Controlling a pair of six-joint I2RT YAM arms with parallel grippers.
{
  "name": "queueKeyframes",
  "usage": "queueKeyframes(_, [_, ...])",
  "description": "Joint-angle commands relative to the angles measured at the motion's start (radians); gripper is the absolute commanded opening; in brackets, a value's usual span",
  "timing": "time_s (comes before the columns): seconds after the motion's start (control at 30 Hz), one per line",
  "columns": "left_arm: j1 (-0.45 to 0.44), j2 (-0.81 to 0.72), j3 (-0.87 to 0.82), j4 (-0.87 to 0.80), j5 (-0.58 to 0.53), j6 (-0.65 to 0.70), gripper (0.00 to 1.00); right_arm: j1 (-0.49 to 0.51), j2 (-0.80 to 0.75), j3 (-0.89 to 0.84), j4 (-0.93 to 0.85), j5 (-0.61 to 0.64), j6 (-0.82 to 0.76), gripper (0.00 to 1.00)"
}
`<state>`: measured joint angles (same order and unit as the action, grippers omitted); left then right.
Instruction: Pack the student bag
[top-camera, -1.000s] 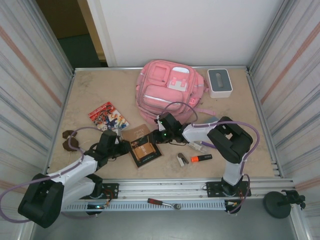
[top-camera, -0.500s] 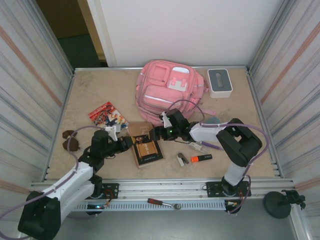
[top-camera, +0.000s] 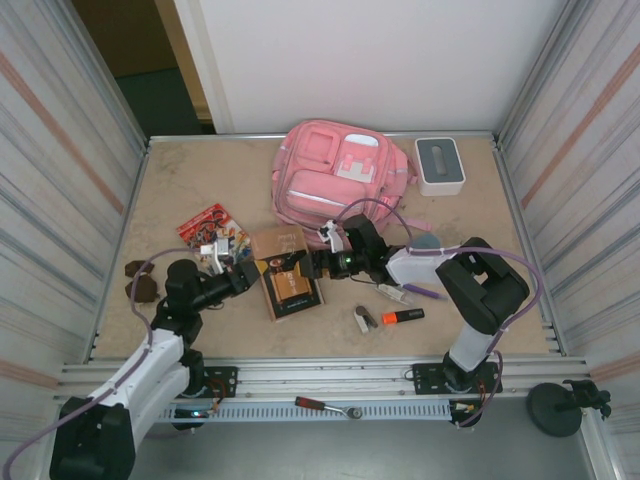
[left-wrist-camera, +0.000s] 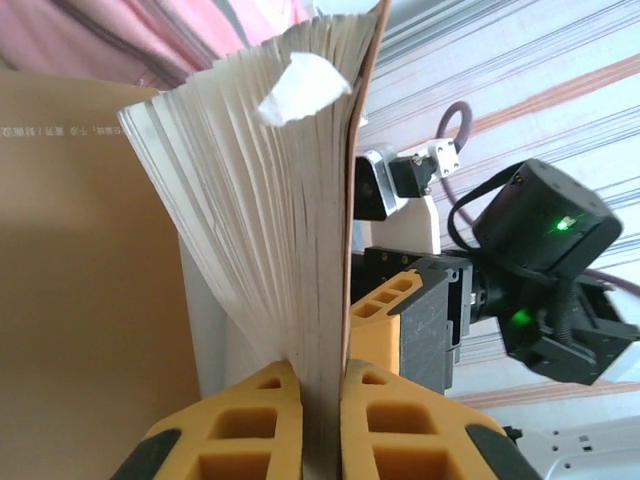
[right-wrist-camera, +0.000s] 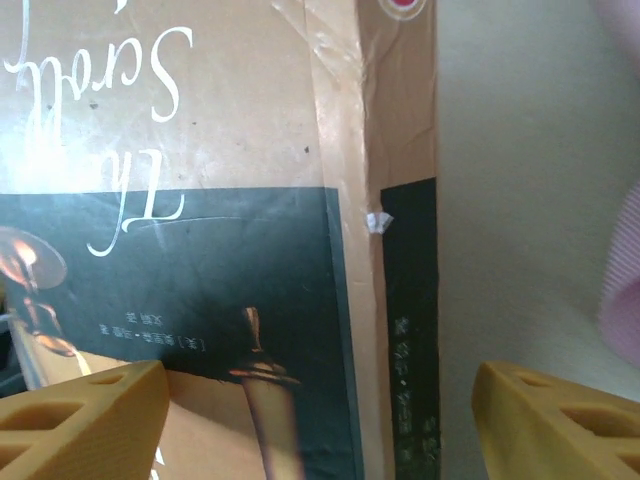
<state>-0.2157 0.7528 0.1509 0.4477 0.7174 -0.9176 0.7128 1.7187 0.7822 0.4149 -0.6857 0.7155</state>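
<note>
Your left gripper (left-wrist-camera: 322, 390) pinches the book (top-camera: 288, 285) at its page edge; your right gripper (right-wrist-camera: 320, 395) stands spread over the spine. The student bag (top-camera: 335, 180) lies just beyond the book, nearer the right gripper.

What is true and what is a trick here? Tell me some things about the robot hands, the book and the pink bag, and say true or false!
1. The left gripper pinches the brown book. True.
2. The right gripper is squeezed shut. False: its fingers stand wide apart at the book's edge.
3. The book is inside the pink bag. False: the left gripper holds it above the table, in front of the bag.
4. A white box with a grey top sits to the right of the bag. True.
</note>
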Motion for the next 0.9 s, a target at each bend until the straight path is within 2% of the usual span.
queueKeyframes(0.0, [0.01, -0.013, 0.014, 0.113, 0.058, -0.038, 0.0, -0.004, -0.005, -0.01, 0.232, -0.136, 0.095, 0.69])
queueKeyframes(0.03, [0.013, 0.0, 0.015, 0.116, 0.057, -0.037, 0.0, -0.003, 0.0, -0.01, 0.276, -0.152, 0.121, 0.64])
queueKeyframes(0.17, [0.027, 0.056, 0.029, 0.136, 0.047, -0.024, 0.0, 0.001, -0.002, -0.006, 0.36, -0.18, 0.18, 0.3])
queueKeyframes(0.33, [0.036, 0.129, 0.092, 0.017, -0.031, 0.054, 0.0, -0.019, -0.048, -0.034, 0.341, -0.153, 0.18, 0.09])
queueKeyframes(0.37, [0.035, 0.143, 0.115, -0.032, -0.058, 0.086, 0.05, -0.03, -0.064, -0.04, 0.323, -0.143, 0.178, 0.05])
queueKeyframes(0.4, [0.035, 0.156, 0.135, -0.079, -0.081, 0.113, 0.13, -0.043, -0.081, -0.045, 0.299, -0.137, 0.173, 0.03])
queueKeyframes(0.47, [0.035, 0.179, 0.193, -0.198, -0.155, 0.187, 0.4, -0.086, -0.135, -0.049, 0.195, -0.121, 0.14, 0.0])
queueKeyframes(0.53, [0.024, 0.197, 0.257, -0.299, -0.232, 0.257, 0.53, -0.142, -0.221, -0.045, 0.061, -0.099, 0.072, 0.0])
queueKeyframes(0.63, [-0.037, 0.248, 0.375, -0.431, -0.397, 0.382, 0.64, -0.257, -0.375, -0.018, -0.193, -0.05, -0.049, 0.0])
queueKeyframes(0.73, [-0.143, 0.369, 0.532, -0.54, -0.595, 0.549, 0.73, -0.404, -0.492, 0.002, -0.322, -0.045, -0.103, 0.0])
queueKeyframes(0.87, [-0.198, 0.601, 0.745, -0.635, -0.702, 0.736, 0.77, -0.549, -0.559, 0.056, -0.46, -0.01, -0.168, 0.0])
